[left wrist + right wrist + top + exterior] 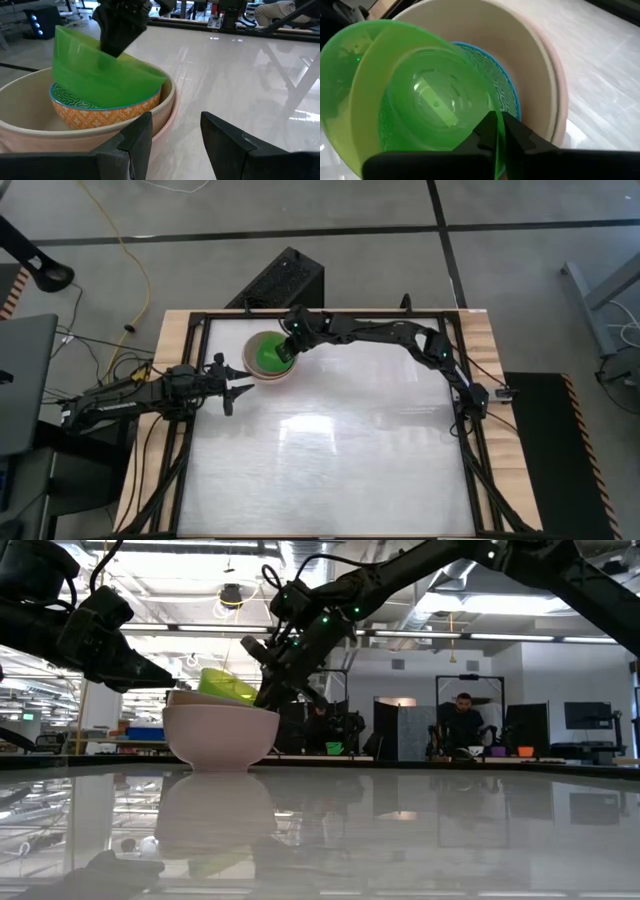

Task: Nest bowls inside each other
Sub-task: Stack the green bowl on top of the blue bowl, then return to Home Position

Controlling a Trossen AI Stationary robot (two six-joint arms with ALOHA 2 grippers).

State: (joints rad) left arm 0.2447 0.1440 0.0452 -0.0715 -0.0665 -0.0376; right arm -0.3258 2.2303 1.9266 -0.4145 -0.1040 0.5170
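A stack of bowls stands at the table's far left. The big pale bowl (262, 375) (167, 102) rests on the table. Inside it sits an orange-patterned bowl (105, 116) with a blue inner face (495, 75). The green bowl (268, 356) (226, 685) (420, 100) lies tilted in that one, and my right gripper (289, 352) (498, 137) is shut on its rim. My left gripper (236, 388) (176, 125) stands open just left of the stack, near the pale bowl's wall, with nothing between its fingers. My right gripper pinches the green bowl's rim (496, 160) on the side toward the table's right, one finger inside the bowl and one outside. The fingers slant down from the right and far side. The bowl is tipped up, its lower part resting in the orange-patterned bowl.
The glossy white table top (350, 450) stretches to the right of the stack and toward the near edge. A black box (285, 280) stands on the floor behind the table's far edge. A person (462, 720) and benches show in the room beyond.
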